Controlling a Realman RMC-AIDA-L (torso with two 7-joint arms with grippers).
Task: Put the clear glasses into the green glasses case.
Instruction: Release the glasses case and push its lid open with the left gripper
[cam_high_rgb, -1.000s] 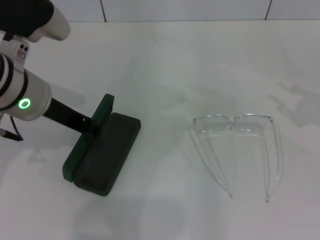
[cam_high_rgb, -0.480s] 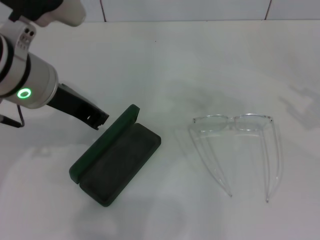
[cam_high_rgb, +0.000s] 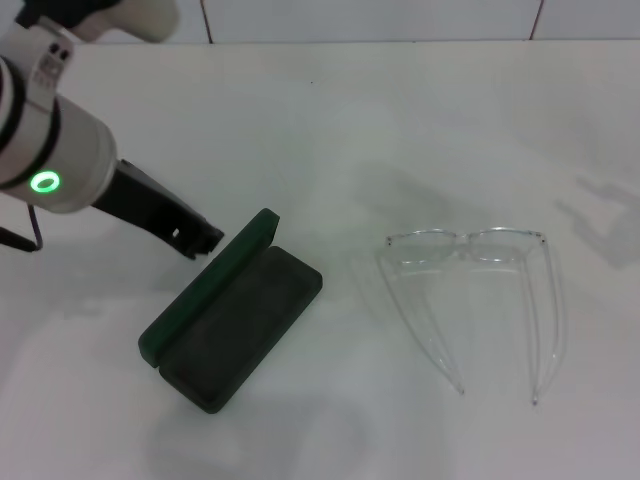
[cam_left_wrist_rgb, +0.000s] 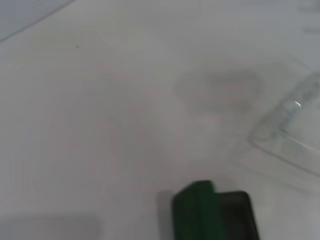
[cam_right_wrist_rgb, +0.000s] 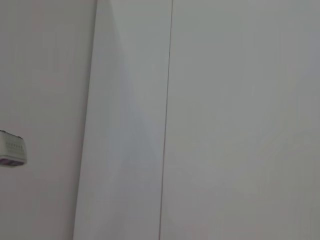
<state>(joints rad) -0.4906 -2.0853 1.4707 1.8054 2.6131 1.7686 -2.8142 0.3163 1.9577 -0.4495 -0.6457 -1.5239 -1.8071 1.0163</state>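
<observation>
The left pincer (cam_high_rgb: 200, 240), a black tip on a white and grey arm with a glowing green ring, hangs at the left of the head view just beside the raised lid of the case, apart from it; whether its fingers are spread or pressed together cannot be told from these pictures. Just to its right, the dark green rectangular hard glasses case with rounded corners (cam_high_rgb: 232, 312) lies open on the white desk (cam_high_rgb: 330, 130), set at a slant, its lid standing up along the long edge nearest the pincer and its darker lining facing up with nothing in it. The left wrist view shows one corner of that case (cam_left_wrist_rgb: 212, 212) and, farther off, a part of the glasses (cam_left_wrist_rgb: 295, 130). Well apart to the right, the fully transparent, colourless plastic glasses with thin frame (cam_high_rgb: 470, 262) rest on the desk, lenses toward the far side and both long curved temple arms unfolded, pointing toward the robot. The right pincer is out of sight; its wrist view shows only a pale wall.
</observation>
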